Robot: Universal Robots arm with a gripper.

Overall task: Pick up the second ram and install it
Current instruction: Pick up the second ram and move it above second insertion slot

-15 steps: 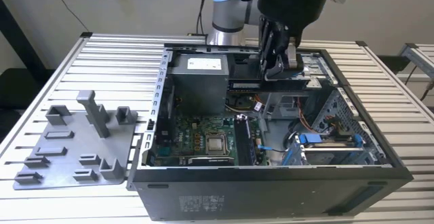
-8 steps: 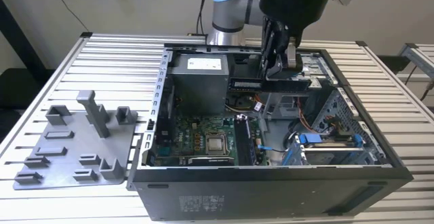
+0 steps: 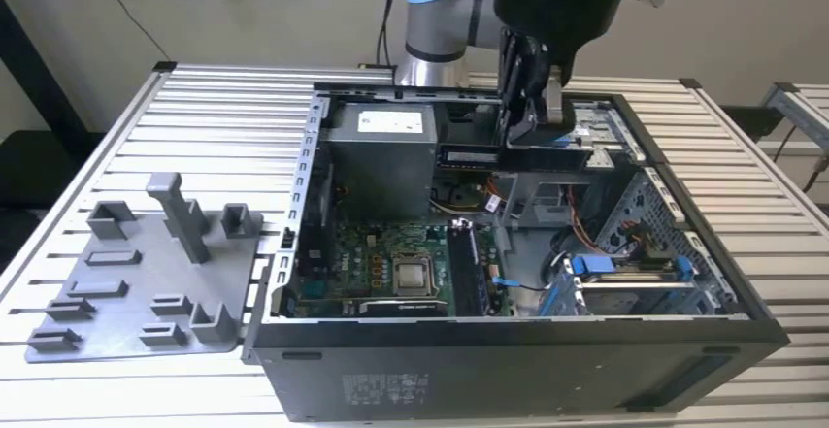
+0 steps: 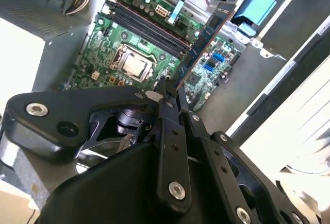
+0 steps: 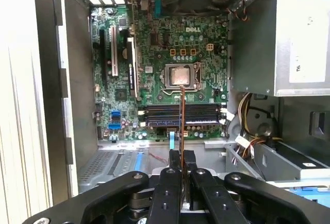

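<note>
My gripper hangs over the back of the open computer case and is shut on the second ram, a dark flat stick with a pale label, held level above the motherboard. In the second wrist view the second ram juts out from the closed fingertips. In the first wrist view the second ram shows edge-on, crossing over the long black memory slots beside the processor socket. The stick is well above the board and touches nothing.
The grey power supply box and loose cables stand close to the held stick. A drive cage with blue clips fills the case on the exterior view's right. A grey holder tray with upright blocks lies on the slatted table.
</note>
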